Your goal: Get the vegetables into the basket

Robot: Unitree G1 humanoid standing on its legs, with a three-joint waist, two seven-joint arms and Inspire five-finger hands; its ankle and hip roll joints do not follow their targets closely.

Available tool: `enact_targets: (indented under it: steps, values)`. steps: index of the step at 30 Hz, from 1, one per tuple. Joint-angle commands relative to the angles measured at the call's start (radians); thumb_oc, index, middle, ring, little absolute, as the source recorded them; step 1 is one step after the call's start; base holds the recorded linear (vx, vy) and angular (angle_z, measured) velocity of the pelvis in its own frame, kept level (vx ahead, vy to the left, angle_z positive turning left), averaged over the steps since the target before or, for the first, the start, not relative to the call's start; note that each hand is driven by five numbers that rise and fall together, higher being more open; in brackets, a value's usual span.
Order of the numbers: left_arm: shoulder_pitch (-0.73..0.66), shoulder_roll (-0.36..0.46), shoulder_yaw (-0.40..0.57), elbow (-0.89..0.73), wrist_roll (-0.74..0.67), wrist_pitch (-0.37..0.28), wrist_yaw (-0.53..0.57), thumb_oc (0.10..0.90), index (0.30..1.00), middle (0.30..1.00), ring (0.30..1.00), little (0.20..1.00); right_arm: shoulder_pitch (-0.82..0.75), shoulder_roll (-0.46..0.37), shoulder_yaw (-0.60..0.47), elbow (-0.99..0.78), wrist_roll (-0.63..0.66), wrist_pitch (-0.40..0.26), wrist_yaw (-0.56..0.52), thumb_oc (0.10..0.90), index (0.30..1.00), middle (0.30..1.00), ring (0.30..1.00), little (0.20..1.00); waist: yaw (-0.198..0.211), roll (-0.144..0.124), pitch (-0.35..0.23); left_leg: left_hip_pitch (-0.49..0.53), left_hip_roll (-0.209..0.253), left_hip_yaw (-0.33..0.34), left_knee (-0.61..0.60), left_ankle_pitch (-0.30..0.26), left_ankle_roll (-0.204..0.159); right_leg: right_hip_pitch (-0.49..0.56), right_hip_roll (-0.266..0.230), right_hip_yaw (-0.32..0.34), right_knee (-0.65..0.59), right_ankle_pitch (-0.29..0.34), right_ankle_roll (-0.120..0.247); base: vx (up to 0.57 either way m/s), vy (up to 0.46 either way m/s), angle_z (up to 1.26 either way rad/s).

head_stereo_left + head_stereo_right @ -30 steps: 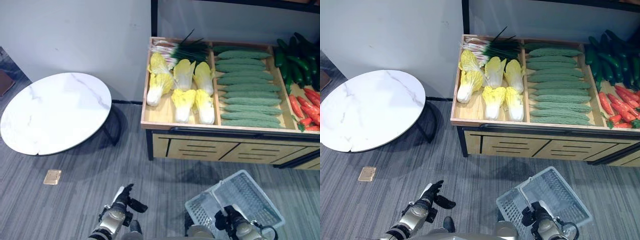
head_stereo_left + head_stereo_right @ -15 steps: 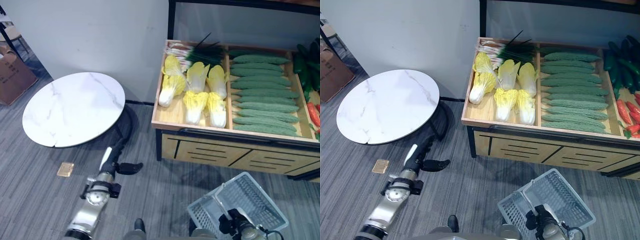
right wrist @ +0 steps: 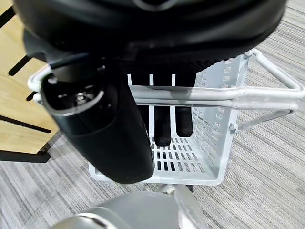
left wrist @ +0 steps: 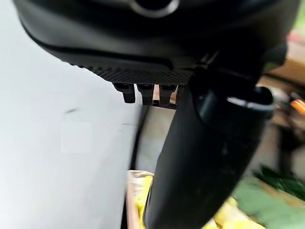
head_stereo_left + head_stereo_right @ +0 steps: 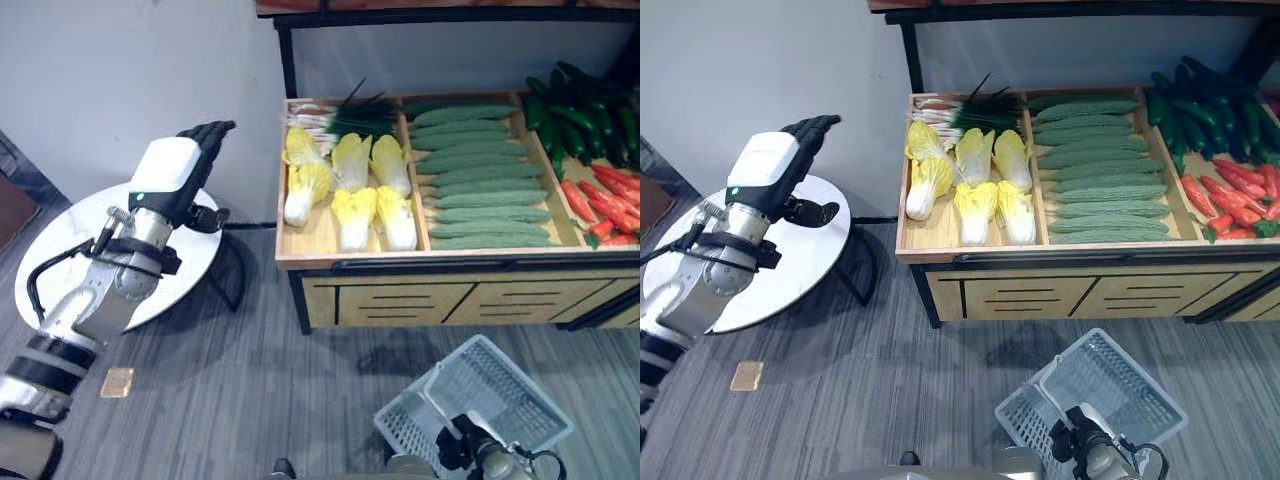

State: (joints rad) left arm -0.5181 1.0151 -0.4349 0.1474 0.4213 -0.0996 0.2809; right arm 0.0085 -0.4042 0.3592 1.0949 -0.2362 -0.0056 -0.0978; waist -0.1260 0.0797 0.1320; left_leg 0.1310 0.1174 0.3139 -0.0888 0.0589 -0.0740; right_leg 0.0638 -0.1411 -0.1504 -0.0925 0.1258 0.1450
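Fingers of the right hand are curled round the basket handle. The left hand, apparently relaxed, is raised left of the cabbages.

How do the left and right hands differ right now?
The left hand is raised high beside the round table with fingers straight and empty; the right hand hangs low, fingers curled round the handle of the basket. The left is nearer the cabbages. Both are dark.
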Motion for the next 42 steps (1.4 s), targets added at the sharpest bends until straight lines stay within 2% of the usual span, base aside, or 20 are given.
enact_targets:
  steps: [1,2,3,5,6,7,9,11,12,13,14,22,34,36,42]
  values:
    - [-0.255,0.055,-0.07,0.073,0.095,-0.022,0.079,0.9,1.0,1.0,1.0,1.0,-0.007,-0.005,0.036,0.011,-0.023,-0.034,-0.003,0.4,0.3,0.3,0.3,0.3,-0.029,0.002,-0.015,0.011,0.018,-0.001,0.002,0.009,-0.094,-0.01,-0.03,0.037,0.019,-0.051,0.055,-0.01,0.068,-0.09]
    - [-0.308,0.071,-0.132,0.092,0.129,-0.022,0.078,0.9,1.0,1.0,1.0,1.0,-0.011,-0.014,0.038,0.006,-0.023,-0.037,-0.005,0.4,0.3,0.3,0.3,0.3,-0.041,0.016,-0.011,0.004,0.013,0.0,0.002,0.011,-0.094,-0.02,-0.033,0.041,0.019,-0.046,0.058,-0.06,0.119,-0.07]
    - [-0.397,0.081,-0.239,0.137,0.172,-0.021,0.079,0.9,1.0,1.0,1.0,1.0,-0.023,-0.034,0.041,-0.003,-0.022,-0.044,-0.013,0.4,0.3,0.3,0.3,0.3,-0.067,0.045,0.0,-0.018,0.005,0.003,0.002,0.016,-0.095,-0.048,-0.043,0.051,0.02,-0.035,0.062,-0.07,0.107,-0.07]
    - [-0.447,0.077,-0.299,0.165,0.179,-0.025,0.079,0.9,1.0,1.0,1.0,1.0,-0.028,-0.036,0.034,-0.007,-0.019,-0.046,-0.017,0.4,0.3,0.3,0.3,0.3,-0.072,0.052,-0.002,-0.033,0.001,0.004,0.002,0.018,-0.095,-0.066,-0.046,0.054,0.02,-0.029,0.064,-0.04,0.057,-0.07]
    - [-0.474,0.078,-0.335,0.183,0.195,-0.022,0.078,0.9,1.0,1.0,1.0,1.0,-0.033,-0.045,0.035,-0.009,-0.018,-0.049,-0.02,0.4,0.3,0.3,0.3,0.3,-0.086,0.068,0.003,-0.043,-0.002,0.007,0.002,0.021,-0.095,-0.082,-0.05,0.06,0.02,-0.023,0.066,-0.02,0.074,-0.06]
    - [-0.545,0.085,-0.428,0.215,0.239,-0.021,0.079,0.9,1.0,1.0,1.0,1.0,-0.04,-0.06,0.03,-0.016,-0.016,-0.054,-0.026,0.4,0.3,0.3,0.3,0.3,-0.105,0.093,0.007,-0.071,-0.007,0.014,0.002,0.027,-0.097,-0.115,-0.056,0.072,0.021,-0.012,0.069,-0.03,0.093,-0.14]
    - [-0.58,0.074,-0.47,0.244,0.249,-0.018,0.085,0.9,1.0,1.0,1.0,1.0,-0.046,-0.059,0.027,-0.014,-0.015,-0.054,-0.027,0.4,0.3,0.3,0.3,0.3,-0.107,0.1,0.008,-0.086,-0.009,0.017,0.002,0.028,-0.097,-0.136,-0.06,0.078,0.022,-0.008,0.07,-0.01,0.056,-0.18]
    - [-0.63,0.056,-0.543,0.303,0.288,-0.003,0.089,0.9,1.0,1.0,1.0,1.0,-0.056,-0.071,0.027,-0.019,-0.014,-0.057,-0.032,0.4,0.3,0.3,0.3,0.3,-0.131,0.132,0.019,-0.123,-0.019,0.03,0.002,0.031,-0.098,-0.184,-0.068,0.1,0.021,0.006,0.075,0.0,0.063,-0.23]
    - [-0.648,0.047,-0.565,0.321,0.302,0.001,0.089,0.9,1.0,1.0,1.0,1.0,-0.064,-0.077,0.029,-0.018,-0.014,-0.058,-0.034,0.4,0.3,0.3,0.3,0.3,-0.14,0.143,0.025,-0.136,-0.022,0.035,0.002,0.033,-0.099,-0.202,-0.072,0.112,0.02,0.011,0.077,0.0,0.041,-0.26]
    - [-0.653,0.045,-0.57,0.325,0.302,0.0,0.091,0.9,1.0,1.0,1.0,1.0,-0.065,-0.076,0.028,-0.018,-0.014,-0.058,-0.034,0.4,0.3,0.3,0.3,0.3,-0.138,0.142,0.024,-0.138,-0.022,0.036,0.002,0.033,-0.098,-0.206,-0.072,0.113,0.021,0.012,0.077,-0.01,0.045,-0.22]
    - [-0.69,0.029,-0.609,0.386,0.327,0.016,0.093,0.9,1.0,1.0,1.0,1.0,-0.081,-0.079,0.036,-0.01,-0.012,-0.058,-0.036,0.4,0.3,0.3,0.3,0.3,-0.152,0.16,0.035,-0.164,-0.026,0.051,0.002,0.036,-0.099,-0.242,-0.075,0.131,0.02,0.021,0.079,-0.01,0.03,-0.22]
    - [-0.796,-0.005,-0.699,0.612,0.365,0.063,0.083,0.9,1.0,1.0,1.0,1.0,-0.12,-0.082,0.079,0.022,-0.015,-0.058,-0.034,0.4,0.3,0.3,0.3,0.3,-0.177,0.184,0.072,-0.248,-0.02,0.09,0.002,0.055,-0.11,-0.363,-0.068,0.186,0.019,0.045,0.076,0.0,0.003,-0.29]
    - [-0.833,0.021,-0.7,0.754,0.37,0.102,0.099,0.9,1.0,1.0,1.0,1.0,-0.17,-0.082,0.118,0.02,0.012,-0.069,-0.031,0.4,0.3,0.3,0.3,0.3,-0.166,0.194,0.067,-0.334,0.022,0.126,0.002,0.07,-0.134,-0.476,-0.031,0.217,0.021,0.053,0.073,0.01,-0.042,-0.13]
    - [-0.809,0.024,-0.674,0.789,0.36,0.113,0.099,0.9,1.0,1.0,1.0,1.0,-0.19,-0.079,0.134,-0.001,0.018,-0.077,-0.037,0.4,0.3,0.3,0.3,0.3,-0.163,0.191,0.065,-0.354,0.039,0.14,0.002,0.077,-0.142,-0.506,-0.015,0.226,0.021,0.057,0.069,0.02,-0.081,-0.21]
    - [-0.747,0.02,-0.653,0.804,0.364,0.108,0.063,0.9,1.0,1.0,1.0,1.0,-0.201,-0.073,0.142,-0.01,0.03,-0.076,-0.039,0.4,0.3,0.3,0.3,0.3,-0.154,0.185,0.07,-0.35,0.05,0.153,0.002,0.081,-0.149,-0.512,0.002,0.231,0.021,0.053,0.064,0.03,-0.038,-0.11]
